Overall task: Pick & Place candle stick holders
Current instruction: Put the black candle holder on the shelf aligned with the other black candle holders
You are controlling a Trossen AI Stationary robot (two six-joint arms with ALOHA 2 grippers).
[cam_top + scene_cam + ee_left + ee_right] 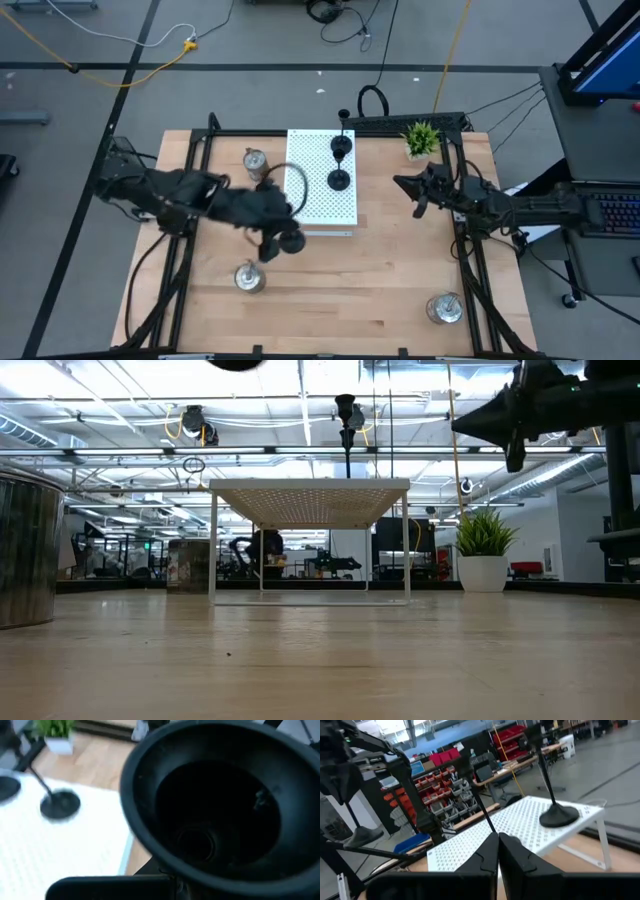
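Observation:
Two black candle stick holders [340, 180] [342, 146] stand on their round bases on the white perforated board [315, 205]. My left gripper [272, 240] is shut on a third black holder [289, 241] above the table, by the board's near left corner. Three silver holders stand on the table: far left [255, 160], near left [249, 278] and near right [444, 308]. My right gripper [415, 192] is shut and empty, in the air to the right of the board; it also shows in the low view [470, 422]. My left gripper [170, 881] holds the black holder lifted clear of the table. The open candle cup at its top faces the wrist camera. The cup fills much of that view and hides where the fingers meet it, so which part they have cannot be told.
A small green potted plant [421, 138] stands at the far right, behind my right gripper. The board stands on thin legs [212, 550] above the table. Black frame rails run along the table's left and right sides [470, 270]. Bare wood lies between the two near silver holders.

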